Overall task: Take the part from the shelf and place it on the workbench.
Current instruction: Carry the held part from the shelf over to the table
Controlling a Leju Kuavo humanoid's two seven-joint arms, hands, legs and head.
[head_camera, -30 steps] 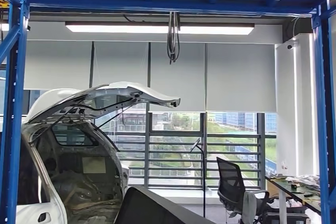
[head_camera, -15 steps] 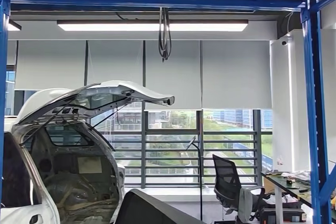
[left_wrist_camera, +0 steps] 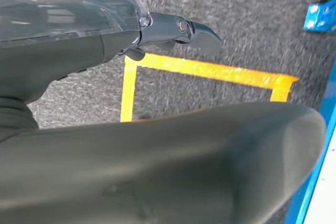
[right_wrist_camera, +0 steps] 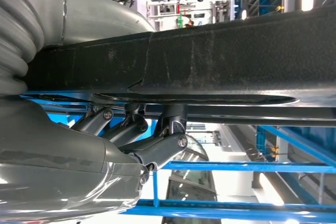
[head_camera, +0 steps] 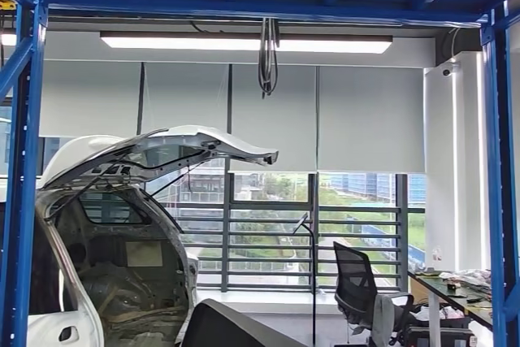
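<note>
Camera leftward; grey carpet [left_wrist_camera: 238,19], blue shelf [head_camera: 24,184]

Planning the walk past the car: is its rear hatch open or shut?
Open. The white car's hatch is raised well above the body, exposing the bare cargo bay.

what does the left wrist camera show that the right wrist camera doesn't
The left wrist view alone shows grey carpet marked with yellow tape, and the left hand with nothing in it.

The right wrist view alone shows the right hand, its fingers pressed against one side of the part and its thumb on the other.

Both show blue shelf bars.
</note>
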